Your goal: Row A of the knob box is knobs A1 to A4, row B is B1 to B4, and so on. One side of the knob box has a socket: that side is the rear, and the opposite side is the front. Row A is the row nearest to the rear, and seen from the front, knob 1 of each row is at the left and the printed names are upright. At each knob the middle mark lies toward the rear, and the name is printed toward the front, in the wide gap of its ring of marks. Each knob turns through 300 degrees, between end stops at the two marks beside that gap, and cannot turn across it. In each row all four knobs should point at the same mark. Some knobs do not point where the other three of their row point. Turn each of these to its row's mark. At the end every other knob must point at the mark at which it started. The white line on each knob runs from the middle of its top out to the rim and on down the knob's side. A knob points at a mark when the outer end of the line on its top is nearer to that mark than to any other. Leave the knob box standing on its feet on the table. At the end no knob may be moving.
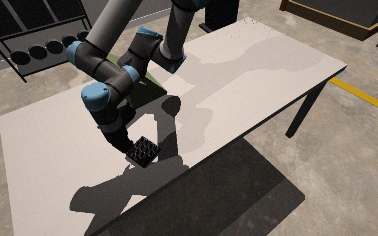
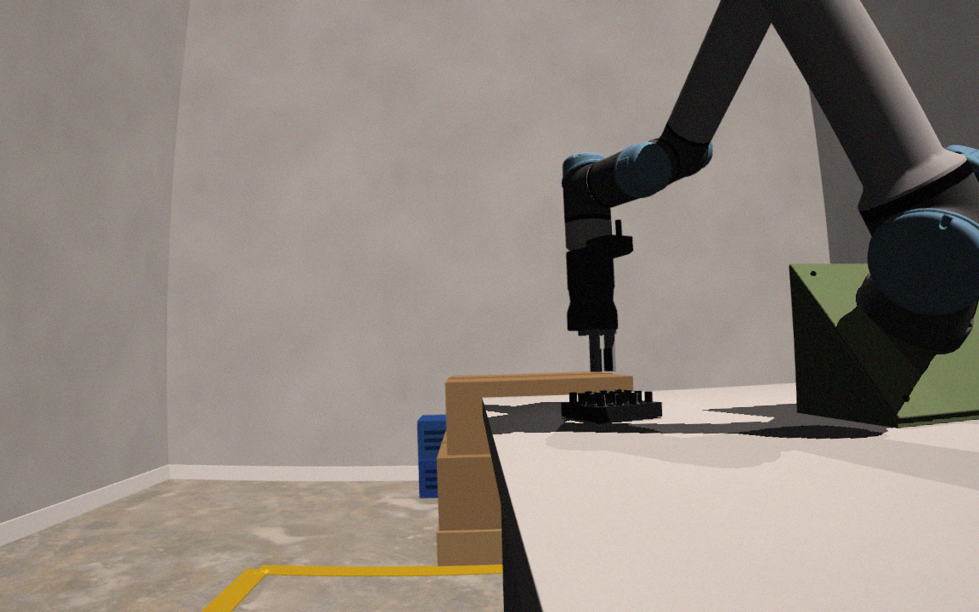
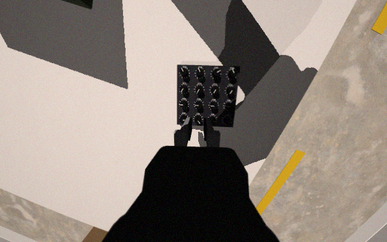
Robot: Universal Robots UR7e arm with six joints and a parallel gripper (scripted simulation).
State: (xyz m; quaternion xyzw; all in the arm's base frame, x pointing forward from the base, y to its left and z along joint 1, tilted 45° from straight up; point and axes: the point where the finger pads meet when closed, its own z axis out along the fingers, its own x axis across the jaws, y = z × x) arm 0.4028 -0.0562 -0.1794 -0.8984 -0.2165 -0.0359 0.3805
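The black knob box [image 1: 144, 166] [image 2: 614, 413] [image 3: 207, 82] stands on the table, with four lines of four knobs. In the wrist view's top line, the third knob [image 3: 216, 72] has its white line toward the upper right; the first knob [image 3: 184, 71] has its line toward the upper left. Second-line marks slant to the lower left; the third line's readable ones lie about level. The socket and printed names cannot be made out. My gripper [image 2: 602, 368] [image 3: 197, 124] is partly open, empty and above the knobs, over the box's near edge in the wrist view. The arm hides its fingertips in the top view.
The table [image 1: 52, 140] [image 2: 744, 532] carries a green sloped block [image 1: 147, 93] [image 2: 828, 357] under the arm's base side. Arm shadows darken part of the box. The table's long edge lies near the box. Brown boxes [image 2: 470, 487] stand beyond the table edge.
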